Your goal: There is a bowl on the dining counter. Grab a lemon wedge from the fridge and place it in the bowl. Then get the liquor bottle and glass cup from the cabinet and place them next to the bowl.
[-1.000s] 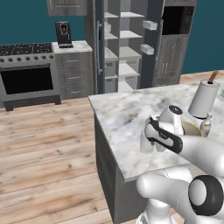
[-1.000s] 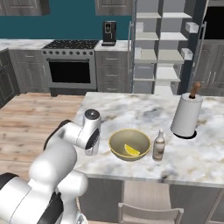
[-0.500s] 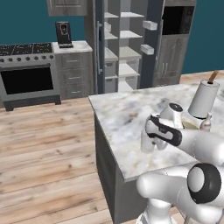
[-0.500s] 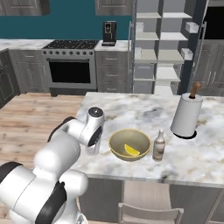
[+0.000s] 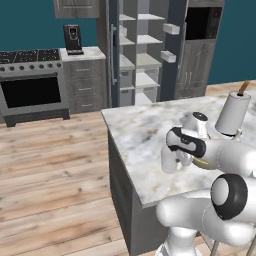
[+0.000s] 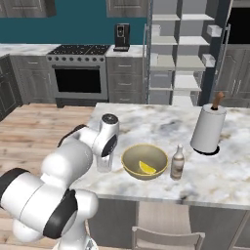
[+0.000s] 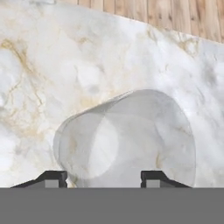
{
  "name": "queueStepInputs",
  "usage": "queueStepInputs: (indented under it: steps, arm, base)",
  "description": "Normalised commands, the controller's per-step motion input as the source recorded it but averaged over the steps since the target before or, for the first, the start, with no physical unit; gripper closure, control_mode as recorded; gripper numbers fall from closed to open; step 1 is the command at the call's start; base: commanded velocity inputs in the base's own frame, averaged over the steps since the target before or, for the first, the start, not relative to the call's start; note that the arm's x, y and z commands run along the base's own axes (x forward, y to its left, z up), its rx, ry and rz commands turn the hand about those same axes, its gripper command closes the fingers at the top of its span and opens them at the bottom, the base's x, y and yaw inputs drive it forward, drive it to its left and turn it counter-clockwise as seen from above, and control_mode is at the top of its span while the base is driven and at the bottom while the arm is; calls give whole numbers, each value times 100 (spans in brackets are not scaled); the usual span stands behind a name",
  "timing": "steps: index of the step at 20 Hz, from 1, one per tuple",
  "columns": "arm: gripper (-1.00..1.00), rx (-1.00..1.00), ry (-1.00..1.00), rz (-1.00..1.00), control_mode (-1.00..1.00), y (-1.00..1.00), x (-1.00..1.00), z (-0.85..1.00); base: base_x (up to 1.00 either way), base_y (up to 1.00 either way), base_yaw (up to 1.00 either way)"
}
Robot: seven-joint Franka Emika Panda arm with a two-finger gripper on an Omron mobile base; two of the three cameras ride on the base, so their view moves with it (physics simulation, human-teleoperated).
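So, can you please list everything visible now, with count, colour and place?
bowl: one, olive yellow, on the dining counter
lemon wedge: one, yellow, inside the bowl
liquor bottle: one, clear with brown label, right of the bowl
glass cup: one, clear, on the counter left of the bowl
paper towel roll: one, white, far right on the counter
stove: one, grey, back wall
coffee machine: one, black, beside the stove
claw: one, dark tips, open around the glass cup
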Motion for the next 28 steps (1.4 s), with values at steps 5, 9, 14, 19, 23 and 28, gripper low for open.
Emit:
queueStepInputs:
  steps: [5, 9, 14, 19, 23, 28]
  arm:
    - [-100, 0, -7, 0, -100, 0, -31, 12]
    - [-100, 0, -12, 0, -100, 0, -38, 44]
    - [-100, 0, -14, 0, -100, 6, -45, 63]
    - [-100, 0, -5, 0, -100, 14, -45, 66]
    - [-100, 0, -7, 0, -100, 18, -49, 72]
    - [-100, -1, -10, 0, -100, 16, -62, 77]
  base:
    - [0, 0, 0]
    - [0, 0, 0]
    - [0, 0, 0]
    - [0, 0, 0]
    - [0, 0, 0]
    - [0, 0, 0]
